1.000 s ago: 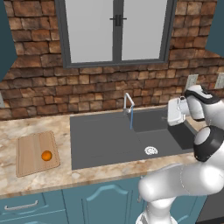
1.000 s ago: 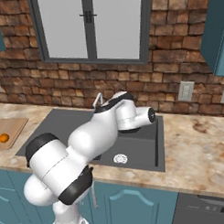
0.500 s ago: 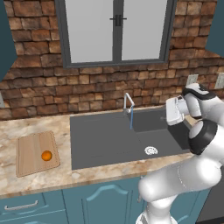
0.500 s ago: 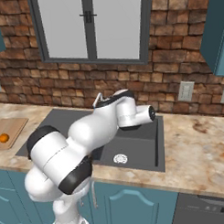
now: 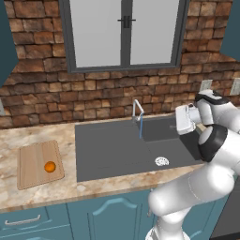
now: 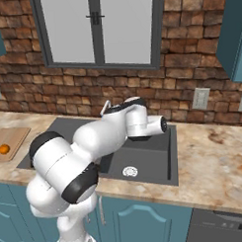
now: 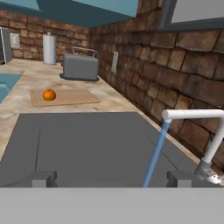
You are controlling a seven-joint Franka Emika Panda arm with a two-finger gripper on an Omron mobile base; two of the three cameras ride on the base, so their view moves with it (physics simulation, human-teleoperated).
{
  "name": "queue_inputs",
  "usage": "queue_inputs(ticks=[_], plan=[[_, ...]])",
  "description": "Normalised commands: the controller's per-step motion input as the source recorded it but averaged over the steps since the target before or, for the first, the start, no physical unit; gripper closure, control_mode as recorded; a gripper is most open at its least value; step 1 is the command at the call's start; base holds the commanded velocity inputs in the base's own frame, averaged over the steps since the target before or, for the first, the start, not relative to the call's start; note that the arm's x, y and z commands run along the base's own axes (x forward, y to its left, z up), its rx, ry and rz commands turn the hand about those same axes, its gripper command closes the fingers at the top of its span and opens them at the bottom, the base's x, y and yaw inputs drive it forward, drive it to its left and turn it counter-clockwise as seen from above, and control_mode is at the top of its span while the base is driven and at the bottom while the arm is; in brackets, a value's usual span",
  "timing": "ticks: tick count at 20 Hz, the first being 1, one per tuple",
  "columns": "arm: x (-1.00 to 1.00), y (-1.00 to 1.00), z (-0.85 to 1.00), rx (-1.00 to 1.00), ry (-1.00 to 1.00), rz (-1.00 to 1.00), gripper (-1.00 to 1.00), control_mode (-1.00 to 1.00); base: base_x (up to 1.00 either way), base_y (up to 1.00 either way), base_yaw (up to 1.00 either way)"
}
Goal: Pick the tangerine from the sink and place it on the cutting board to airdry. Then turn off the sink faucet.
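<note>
No writing reads anywhere; the tool (image 7: 112, 178), fingers apart, faces the running sink faucet (image 7: 205, 131).

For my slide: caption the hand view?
Open gripper faces running sink faucet; tangerine rests on cutting board.

Looked over every surface and there's honestly nothing readable anywhere, no labels, brand marks, numbers or signs on any of it.
</note>
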Motion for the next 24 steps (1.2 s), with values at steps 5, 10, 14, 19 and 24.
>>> queue_inputs(ticks=[5, 10, 14, 19, 24], plan=[[0.06, 0.07, 0.0, 0.07, 0.0, 0.0, -1.0, -1.0, 0.0, 0.0, 0.0], [0.13, 0.07, 0.0, 0.02, 0.0, 0.0, -1.0, -1.0, 0.0, 0.0, 0.0], [0.08, 0.09, 0.0, 0.01, 0.0, 0.0, -1.0, -1.0, 0.0, 0.0, 0.0], [0.02, 0.14, 0.0, 0.02, 0.0, -0.01, -1.0, -1.0, 0.0, 0.0, 0.0], [0.01, 0.16, 0.0, 0.03, 0.0, -0.05, -1.0, -1.0, 0.0, 0.0, 0.0]])
